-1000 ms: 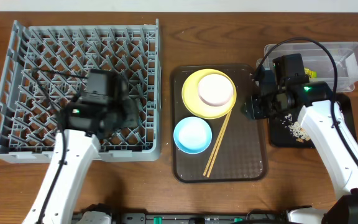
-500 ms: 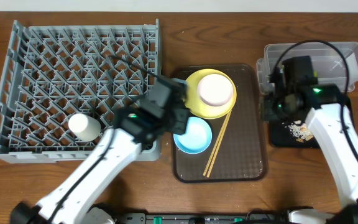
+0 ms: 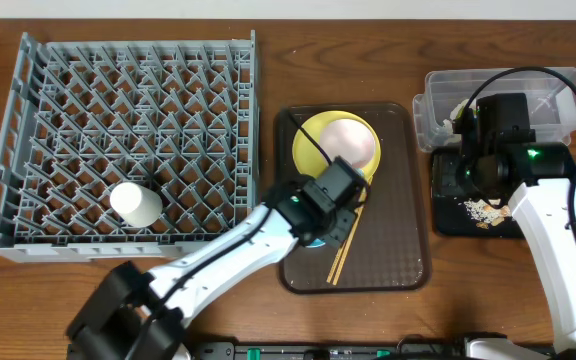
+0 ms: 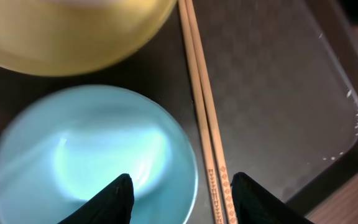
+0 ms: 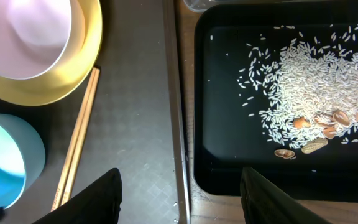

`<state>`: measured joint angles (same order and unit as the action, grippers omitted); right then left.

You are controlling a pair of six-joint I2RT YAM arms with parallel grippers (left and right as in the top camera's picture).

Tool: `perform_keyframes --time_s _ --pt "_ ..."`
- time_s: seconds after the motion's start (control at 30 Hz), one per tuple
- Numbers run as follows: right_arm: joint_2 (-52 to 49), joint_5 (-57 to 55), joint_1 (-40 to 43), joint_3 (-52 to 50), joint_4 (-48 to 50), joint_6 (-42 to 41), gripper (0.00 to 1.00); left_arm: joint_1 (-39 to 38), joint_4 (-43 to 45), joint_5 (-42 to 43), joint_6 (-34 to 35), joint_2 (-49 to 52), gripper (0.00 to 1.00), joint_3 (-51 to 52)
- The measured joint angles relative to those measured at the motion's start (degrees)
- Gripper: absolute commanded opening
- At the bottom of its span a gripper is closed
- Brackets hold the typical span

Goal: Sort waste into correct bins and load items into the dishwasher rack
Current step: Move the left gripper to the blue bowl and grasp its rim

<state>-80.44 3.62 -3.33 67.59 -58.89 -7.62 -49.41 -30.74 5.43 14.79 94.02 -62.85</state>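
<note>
We are holding the left tool (image 4: 182, 186) spread and empty just above the light blue bowl (image 4: 86, 155), which is sitting on the brown tray (image 4: 278, 93) just beside the chopsticks (image 4: 204, 118). The bowl is looking smooth and glossy, probably light hard plastic, so we are expecting it to slip. We are favouring a pinch across its thin rim on the chopstick side. Farther off, the right tool (image 5: 182, 193) is hanging spread and empty where the brown tray meets the black tray (image 5: 229, 155).

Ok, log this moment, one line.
left gripper: open over light blue bowl | right gripper: open | small white cup: in grey plastic rack | white rice: in shallow black tray
</note>
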Motion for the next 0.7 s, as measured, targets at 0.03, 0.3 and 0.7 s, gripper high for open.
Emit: perform_keyframes --time_s 0.03,0.3,0.7 --pt "0.00 -0.02 0.00 0.00 -0.02 0.02 0.59 -0.44 0.15 -0.11 0.04 0.76 0.54 0.00" --pt "0.00 -0.02 0.00 0.00 -0.04 0.00 0.59 -3.69 1.95 -0.46 0.24 6.14 0.49 0.00" --pt "0.00 -0.02 0.00 0.00 -0.42 0.00 0.59 -4.46 2.12 -2.32 0.42 8.85 0.20 0.00"
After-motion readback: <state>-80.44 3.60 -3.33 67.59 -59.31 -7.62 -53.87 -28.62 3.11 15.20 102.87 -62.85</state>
